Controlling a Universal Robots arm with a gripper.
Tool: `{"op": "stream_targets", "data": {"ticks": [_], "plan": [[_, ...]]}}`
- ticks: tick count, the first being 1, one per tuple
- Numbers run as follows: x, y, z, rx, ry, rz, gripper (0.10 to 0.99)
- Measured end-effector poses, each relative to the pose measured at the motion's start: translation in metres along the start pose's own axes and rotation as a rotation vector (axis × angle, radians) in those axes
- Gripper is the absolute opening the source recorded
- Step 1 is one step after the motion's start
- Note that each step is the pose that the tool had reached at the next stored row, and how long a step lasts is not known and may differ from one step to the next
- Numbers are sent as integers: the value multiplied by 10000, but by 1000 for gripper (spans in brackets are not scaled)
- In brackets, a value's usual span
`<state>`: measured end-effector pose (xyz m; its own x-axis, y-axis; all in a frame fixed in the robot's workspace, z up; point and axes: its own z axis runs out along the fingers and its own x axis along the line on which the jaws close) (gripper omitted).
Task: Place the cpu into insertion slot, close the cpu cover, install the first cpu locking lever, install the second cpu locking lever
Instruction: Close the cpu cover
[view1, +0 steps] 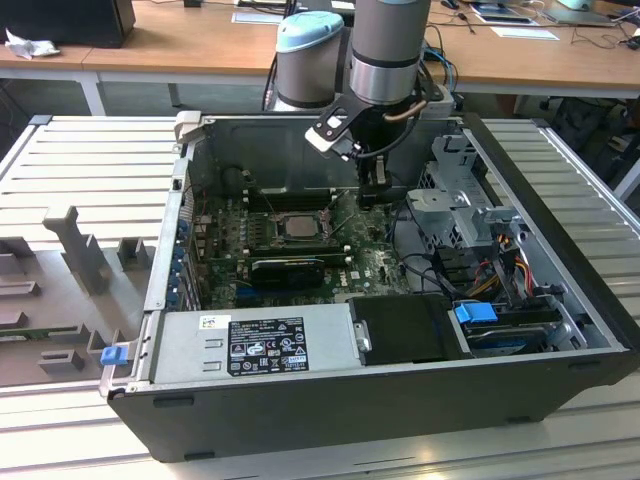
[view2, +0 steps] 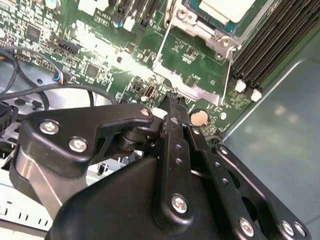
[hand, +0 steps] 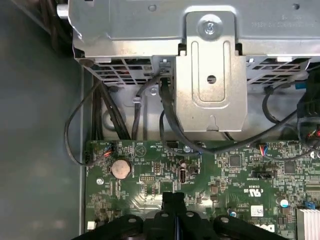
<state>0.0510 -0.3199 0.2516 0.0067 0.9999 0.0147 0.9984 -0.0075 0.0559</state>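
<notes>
While my pincer (hand: 172, 197) hangs pinched shut on nothing, low over the green board (hand: 230, 185) near the coin cell (hand: 120, 168), the cpu (view1: 297, 225) sits in the insertion slot (view1: 265, 228), clear of my tips; any drop could scrape components, any swing could snag those black cables (hand: 165, 112).

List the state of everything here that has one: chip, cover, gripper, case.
Pale silver-grey square cpu: lying flat, seated on the green motherboard.
Dark-grey metal cpu cover: looks to be down flat around the cpu.
Black gripper: jaws shut, holding nothing, low over the motherboard on the exterior view's right of the cpu.
Black computer case: side open, inside exposed.
</notes>
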Motion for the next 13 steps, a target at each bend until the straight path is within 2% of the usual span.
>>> {"op": "stream_targets", "data": {"ticks": [1, 3, 6, 9, 13], "plan": [[0, -6, 0, 11, 0, 2, 106], [0, -69, -2, 28, 2, 0, 106], [-2, -231, -11, 28, 2, 1, 106], [-2, -276, -12, 28, 2, -6, 106], [-3, -388, -19, 28, 2, -8, 106]]}}
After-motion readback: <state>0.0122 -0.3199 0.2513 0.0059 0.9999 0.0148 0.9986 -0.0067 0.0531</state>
